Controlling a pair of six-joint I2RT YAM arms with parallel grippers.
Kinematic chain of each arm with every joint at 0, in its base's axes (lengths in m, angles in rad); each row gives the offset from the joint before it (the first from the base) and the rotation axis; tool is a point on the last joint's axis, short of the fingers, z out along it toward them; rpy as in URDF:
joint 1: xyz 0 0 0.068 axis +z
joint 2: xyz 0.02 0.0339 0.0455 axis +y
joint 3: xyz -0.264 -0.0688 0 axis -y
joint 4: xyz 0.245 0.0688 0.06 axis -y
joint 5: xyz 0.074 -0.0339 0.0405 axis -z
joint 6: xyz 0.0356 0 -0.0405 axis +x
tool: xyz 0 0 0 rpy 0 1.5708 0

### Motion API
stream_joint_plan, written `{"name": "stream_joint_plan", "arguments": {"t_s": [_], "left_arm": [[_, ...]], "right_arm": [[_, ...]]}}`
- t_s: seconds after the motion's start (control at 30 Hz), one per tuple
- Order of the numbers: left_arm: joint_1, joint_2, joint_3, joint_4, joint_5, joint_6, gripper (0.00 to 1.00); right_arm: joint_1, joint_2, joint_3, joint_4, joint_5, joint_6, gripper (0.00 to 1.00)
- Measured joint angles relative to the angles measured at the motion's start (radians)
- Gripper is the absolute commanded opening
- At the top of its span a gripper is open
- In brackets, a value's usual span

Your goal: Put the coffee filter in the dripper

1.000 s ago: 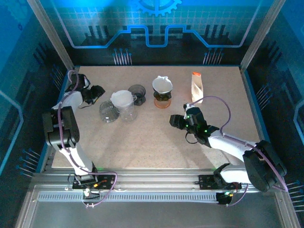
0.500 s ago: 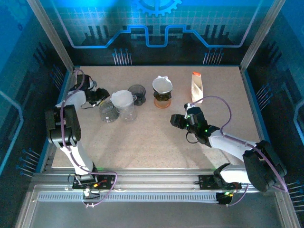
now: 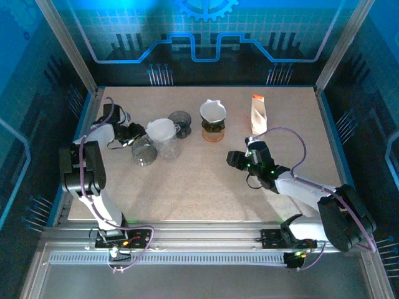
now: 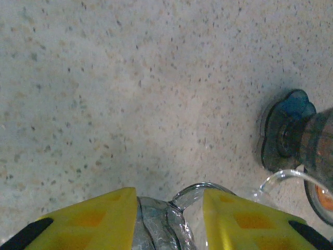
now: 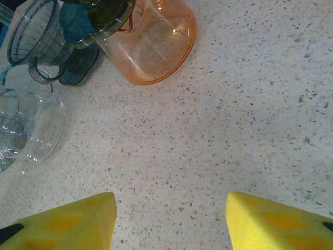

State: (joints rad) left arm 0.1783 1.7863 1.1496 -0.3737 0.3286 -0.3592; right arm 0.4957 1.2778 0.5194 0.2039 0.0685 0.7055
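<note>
On the speckled table, left fingers pinch the clear vessel; right fingers spread wide, empty.

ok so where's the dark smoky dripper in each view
top external: dark dripper at back centre, just left of the orange carafe.
left wrist: right edge, mid-height.
right wrist: top left corner.
shared landmark: the orange carafe beside it; in the left wrist, just an orange sliver at the right edge.
</note>
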Motion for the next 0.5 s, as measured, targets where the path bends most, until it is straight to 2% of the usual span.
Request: {"name": "stream_joint_plan", "arguments": {"t_s": [0.3,0.5], "left_arm": [[-0.001,-0.086,-0.102,0.002,-0.001,-0.014,0.39],[-0.024,-0.172,-0.207,0.024,-0.021,-0.073,0.39]], "right_arm": [[-0.013,0.000,-0.019,0.028,-0.017,0.000,0.58],[-0.025,0.002,-0.034,0.063,-0.029,0.001,0.58]]}}
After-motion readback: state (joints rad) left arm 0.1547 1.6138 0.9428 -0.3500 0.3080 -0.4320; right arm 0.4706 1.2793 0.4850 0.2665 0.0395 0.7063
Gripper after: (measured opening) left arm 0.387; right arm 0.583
